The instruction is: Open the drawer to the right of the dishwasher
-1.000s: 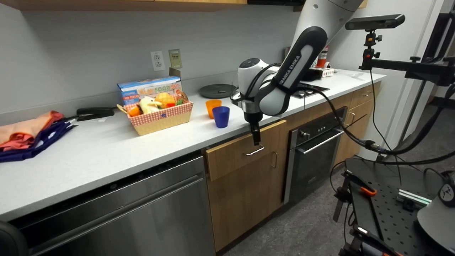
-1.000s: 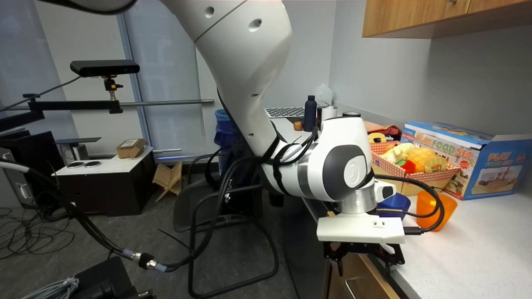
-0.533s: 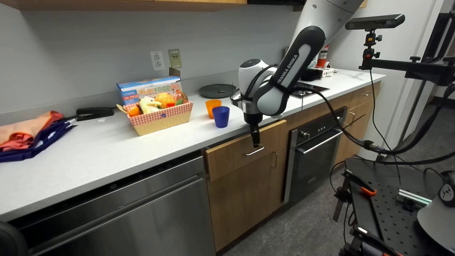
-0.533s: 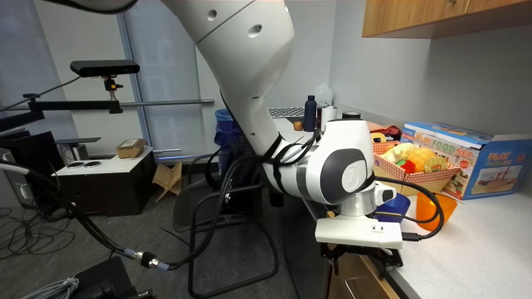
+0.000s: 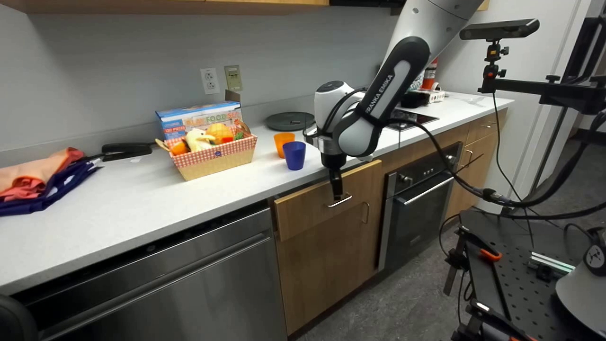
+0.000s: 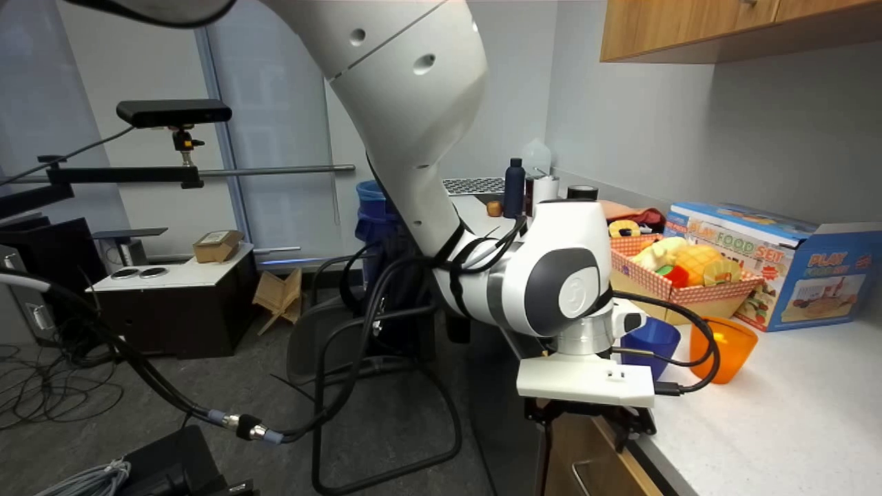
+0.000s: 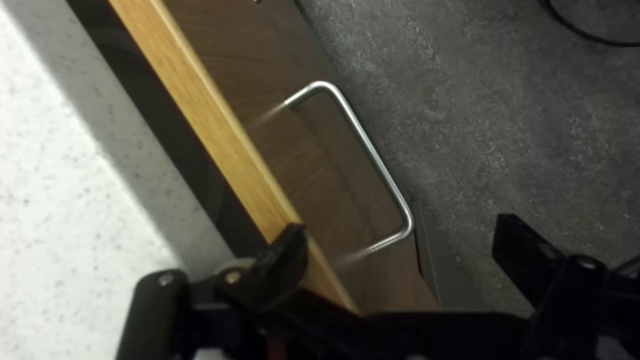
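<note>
The drawer [image 5: 303,212] has a brown wood front and stands slightly out from its cabinet, right of the stainless dishwasher [image 5: 213,289]. Its silver bar handle [image 5: 335,203] shows in both exterior views and, large, in the wrist view [image 7: 371,150]. My gripper [image 5: 337,198] points down at the drawer front, close to the handle. In the wrist view my gripper [image 7: 402,225] is open and empty. One finger [image 7: 290,245] is over the drawer's top edge and the other [image 7: 520,245] is out over the floor. The handle's near end lies between them in the picture; contact cannot be told.
The white counter [image 5: 142,213] overhangs behind the drawer. A blue cup [image 5: 295,156], an orange cup [image 5: 284,143] and a basket of toy food [image 5: 215,161] stand on it near the arm. A cabinet door [image 5: 326,270] is below, and a black oven [image 5: 421,208] is to the right.
My gripper has moved down a little and slightly outward from the counter, toward the handle. The drawer has not visibly moved.
</note>
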You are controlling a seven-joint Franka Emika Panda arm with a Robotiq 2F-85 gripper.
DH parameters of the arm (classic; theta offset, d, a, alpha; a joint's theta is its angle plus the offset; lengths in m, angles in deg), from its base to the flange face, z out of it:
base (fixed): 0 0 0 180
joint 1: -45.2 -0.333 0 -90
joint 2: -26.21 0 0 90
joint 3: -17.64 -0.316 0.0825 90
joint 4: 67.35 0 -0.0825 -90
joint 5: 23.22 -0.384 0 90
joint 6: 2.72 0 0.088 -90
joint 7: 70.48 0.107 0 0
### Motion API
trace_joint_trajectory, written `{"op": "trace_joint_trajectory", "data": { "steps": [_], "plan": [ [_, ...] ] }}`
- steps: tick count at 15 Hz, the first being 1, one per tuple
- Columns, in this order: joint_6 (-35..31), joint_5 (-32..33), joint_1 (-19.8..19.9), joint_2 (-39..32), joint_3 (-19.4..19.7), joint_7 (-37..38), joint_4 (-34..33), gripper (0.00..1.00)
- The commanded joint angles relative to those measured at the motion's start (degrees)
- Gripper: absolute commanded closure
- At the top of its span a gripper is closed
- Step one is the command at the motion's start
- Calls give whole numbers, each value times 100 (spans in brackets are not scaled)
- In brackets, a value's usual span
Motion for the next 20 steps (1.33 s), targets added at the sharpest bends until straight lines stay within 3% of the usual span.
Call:
{"op": "trace_joint_trajectory", "data": {
  "steps": [1,5,9,13,20],
  "plan": [
    [-79,-357,203,-124,-230,-345,-58,0],
    [-101,-966,540,-140,-620,-740,64,0],
    [-94,-1252,635,-97,-740,-885,181,0],
    [-151,-966,361,80,-400,-534,292,0],
    [410,120,-577,497,491,768,680,0]
  ]
}}
